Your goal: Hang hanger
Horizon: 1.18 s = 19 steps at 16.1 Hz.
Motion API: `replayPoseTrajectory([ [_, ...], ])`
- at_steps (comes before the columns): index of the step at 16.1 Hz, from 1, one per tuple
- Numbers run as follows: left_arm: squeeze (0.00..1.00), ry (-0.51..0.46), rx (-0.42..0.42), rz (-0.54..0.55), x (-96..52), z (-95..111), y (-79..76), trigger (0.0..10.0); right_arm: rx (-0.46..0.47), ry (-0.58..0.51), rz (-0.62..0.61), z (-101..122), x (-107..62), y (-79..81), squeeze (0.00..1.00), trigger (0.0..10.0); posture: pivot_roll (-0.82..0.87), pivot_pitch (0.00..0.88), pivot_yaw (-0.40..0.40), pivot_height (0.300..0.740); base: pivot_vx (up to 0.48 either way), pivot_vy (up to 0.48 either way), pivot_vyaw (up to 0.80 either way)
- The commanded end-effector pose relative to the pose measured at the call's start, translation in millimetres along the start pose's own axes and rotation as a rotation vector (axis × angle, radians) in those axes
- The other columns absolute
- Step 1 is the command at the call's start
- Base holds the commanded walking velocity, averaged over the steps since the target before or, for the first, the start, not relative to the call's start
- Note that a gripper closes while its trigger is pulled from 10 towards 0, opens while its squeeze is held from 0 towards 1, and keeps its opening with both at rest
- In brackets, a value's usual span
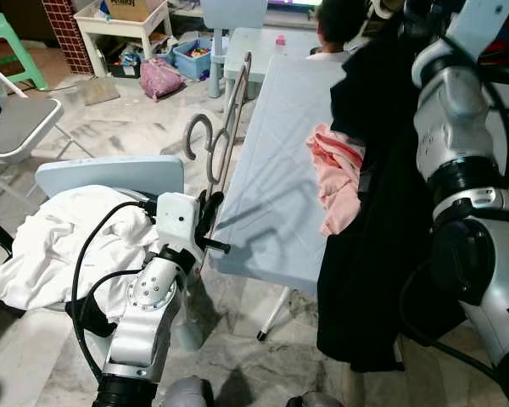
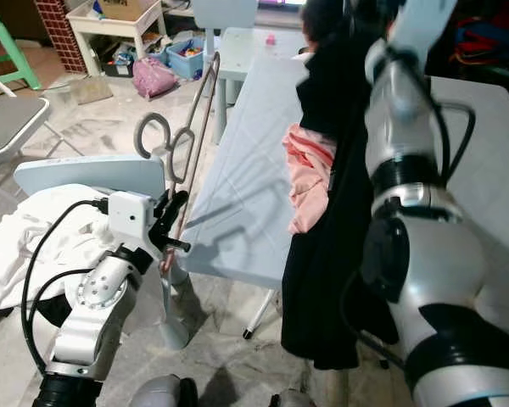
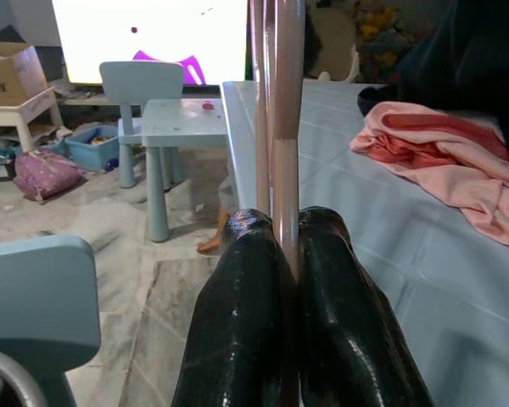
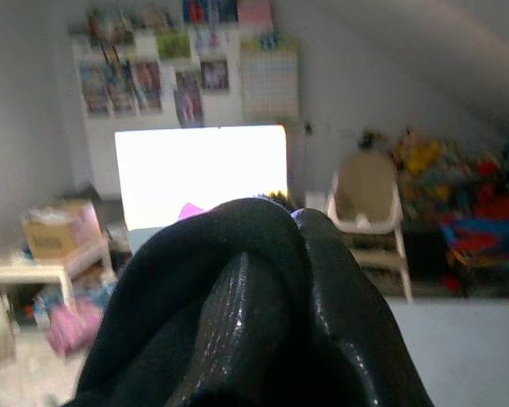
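A pale pink-and-grey hanger (image 1: 224,127) with a curved grey hook (image 1: 195,136) stands nearly upright beside the left edge of the light blue table (image 1: 271,203). My left gripper (image 1: 210,216) is shut on its lower end; the left wrist view shows the hanger's bars (image 3: 286,127) pinched between the black fingers (image 3: 331,280). My right arm (image 1: 458,170) is raised at the right. Its gripper (image 4: 293,216) is shut on a long black garment (image 1: 365,254), which hangs down past the table's near corner. A pink cloth (image 1: 339,174) lies on the table against the garment.
A blue chair (image 1: 110,174) draped with white cloth (image 1: 51,246) stands just left of my left arm. A grey folding chair (image 1: 17,123) is further left. A person (image 1: 339,21) sits beyond the table's far end, near a small blue table (image 1: 254,42) and toy bins (image 1: 191,55).
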<state>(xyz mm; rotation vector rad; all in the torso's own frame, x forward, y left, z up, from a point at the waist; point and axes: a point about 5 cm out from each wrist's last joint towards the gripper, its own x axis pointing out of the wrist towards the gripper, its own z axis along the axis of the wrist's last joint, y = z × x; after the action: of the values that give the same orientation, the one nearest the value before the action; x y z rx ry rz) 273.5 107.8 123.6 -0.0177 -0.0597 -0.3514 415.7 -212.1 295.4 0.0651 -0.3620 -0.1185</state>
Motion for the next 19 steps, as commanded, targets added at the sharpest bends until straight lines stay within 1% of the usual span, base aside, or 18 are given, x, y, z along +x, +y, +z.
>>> replayPoseTrajectory([
  [1,0.0,-0.009,0.009,-0.005,1.6,2.0,-2.7,10.0,-0.003,-0.025,-0.033,12.0,3.6,-13.0,0.0,0.0,-0.01,0.0,-0.053,0.74,0.0,0.0,0.0],
  [2,0.0,-0.01,0.009,-0.009,2.7,1.8,-2.8,10.0,0.009,-0.008,-0.053,14.9,5.7,-16.3,0.0,0.0,-0.02,0.0,-0.054,0.74,0.0,0.0,0.0],
  [3,0.0,-0.013,0.013,-0.01,5.0,2.5,-2.4,10.0,-0.029,0.021,-0.072,16.4,7.8,-16.9,0.0,0.0,-0.01,0.0,-0.059,0.74,0.0,0.0,0.0],
  [4,0.0,-0.02,0.018,-0.001,7.0,4.8,-1.0,10.0,-0.097,0.086,-0.019,8.2,7.6,-8.6,0.0,0.0,0.0,0.0,-0.068,0.74,0.0,0.0,0.0],
  [5,0.0,-0.02,0.019,0.011,5.6,4.9,1.2,10.0,-0.156,0.176,0.058,-11.2,2.1,0.3,0.0,3.2,0.0,0.0,-0.074,0.74,0.0,0.0,0.0],
  [6,0.0,-0.012,0.02,0.013,3.8,3.1,1.5,10.0,-0.197,0.235,0.11,-25.0,-3.1,4.0,0.0,3.8,0.0,0.0,-0.075,0.74,0.0,0.0,0.0],
  [7,0.0,0.002,0.022,0.011,0.6,-0.5,1.0,10.0,-0.317,0.364,0.194,-52.7,-15.6,6.2,0.0,10.0,0.0,0.0,-0.075,0.74,0.0,0.0,0.0],
  [8,0.0,0.011,0.022,0.004,-1.2,-2.6,-0.5,10.0,-0.395,0.46,0.275,-75.7,-29.1,4.8,1.0,10.0,0.0,0.0,-0.071,0.74,0.0,0.0,0.0],
  [9,0.0,0.02,0.024,-0.014,-0.9,-4.0,-3.3,10.0,-0.526,0.548,0.453,-101.9,-49.3,3.2,1.0,10.0,0.0,0.0,-0.062,0.74,0.0,0.0,0.0],
  [10,0.0,0.023,0.028,-0.023,0.3,-4.3,-4.1,10.0,-0.645,0.563,0.555,-110.3,-57.9,0.8,1.0,10.0,-0.01,0.0,-0.054,0.74,0.0,0.0,0.0],
  [11,0.0,0.026,0.032,-0.032,2.4,-4.1,-4.3,10.0,-0.718,0.568,0.6,-112.4,-61.7,-5.5,1.0,10.0,-0.01,0.0,-0.047,0.74,0.0,0.0,0.0],
  [12,0.0,0.027,0.035,-0.037,3.4,-3.9,-4.3,10.0,-0.694,0.572,0.6,-110.4,-60.9,-8.6,1.0,10.0,-0.02,0.0,-0.045,0.74,0.0,0.0,0.0],
  [14,0.0,0.033,0.041,-0.049,3.8,-4.0,-4.4,10.0,-0.629,0.605,0.635,-104.7,-60.9,-20.0,1.0,10.0,-0.02,0.0,-0.04,0.74,0.0,0.0,0.0],
  [16,0.0,0.055,0.046,-0.063,0.1,-8.6,-5.9,10.0,-0.496,0.665,0.711,-101.8,-68.9,-38.9,1.0,10.0,-0.02,0.0,-0.039,0.74,0.0,0.0,0.0],
  [17,0.0,0.058,0.044,-0.066,-0.4,-9.4,-6.6,10.0,-0.455,0.68,0.73,-101.3,-71.8,-44.2,1.0,10.0,-0.02,0.0,-0.039,0.74,0.0,0.0,0.0],
  [18,0.0,0.061,0.043,-0.072,-0.7,-10.1,-7.9,10.0,-0.399,0.697,0.752,-99.9,-76.2,-52.8,1.0,10.0,-0.02,0.0,-0.036,0.74,0.0,0.0,0.0],
  [19,0.0,0.061,0.043,-0.077,-0.6,-10.3,-9.2,10.0,-0.364,0.707,0.765,-98.2,-79.8,-60.1,1.0,10.0,-0.02,0.0,-0.036,0.74,0.0,0.0,0.0],
])
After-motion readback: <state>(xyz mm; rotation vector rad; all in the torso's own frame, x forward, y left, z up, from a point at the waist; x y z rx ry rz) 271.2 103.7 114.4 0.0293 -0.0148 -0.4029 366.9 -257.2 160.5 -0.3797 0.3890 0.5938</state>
